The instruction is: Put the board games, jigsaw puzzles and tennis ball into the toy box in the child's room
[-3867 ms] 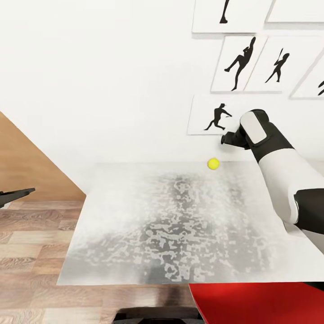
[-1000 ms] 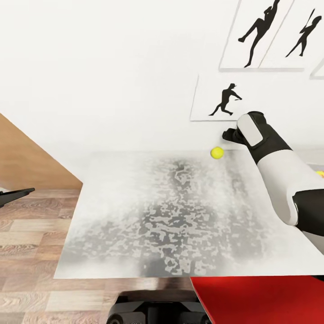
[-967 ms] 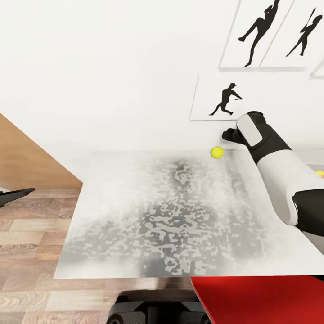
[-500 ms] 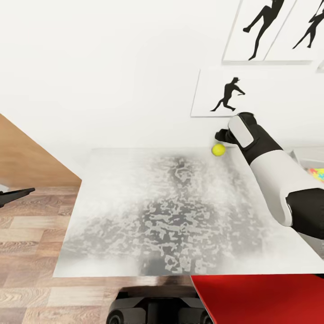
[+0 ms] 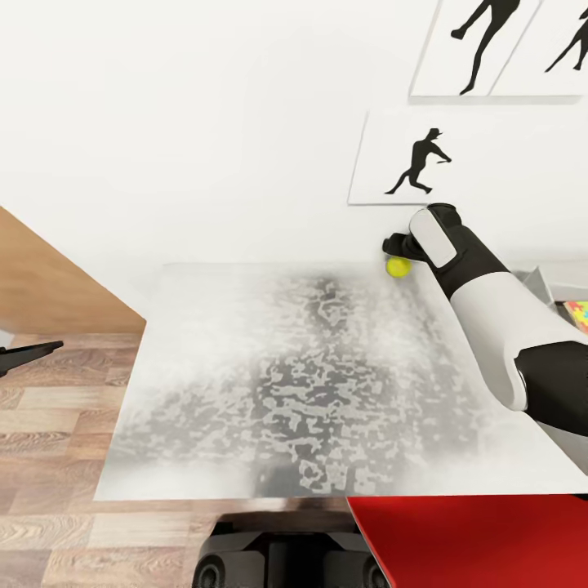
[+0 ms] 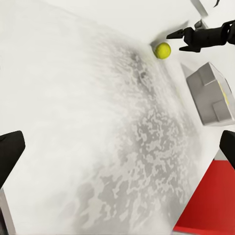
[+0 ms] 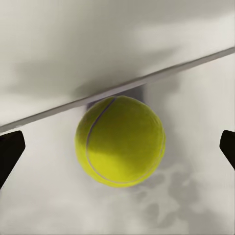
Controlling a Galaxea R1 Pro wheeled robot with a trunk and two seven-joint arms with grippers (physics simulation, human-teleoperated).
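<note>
The yellow-green tennis ball rests on the pale table at its far edge, against the white wall. My right gripper hangs open just above it. The right wrist view has the tennis ball centred between the spread fingertips, untouched. From the left wrist view the tennis ball lies just under the right gripper. The grey toy box stands to the ball's right; its wall is at the head view's right edge, with a colourful jigsaw puzzle showing. My left gripper is open and empty, off the table's left side.
A red surface lies below the table's near edge on the right. A brown wooden panel stands left of the table over the plank floor. Silhouette pictures hang on the wall behind.
My right gripper has slid a little left and down, ending right over the tennis ball. The head view has shifted, bringing the toy box's edge into sight.
</note>
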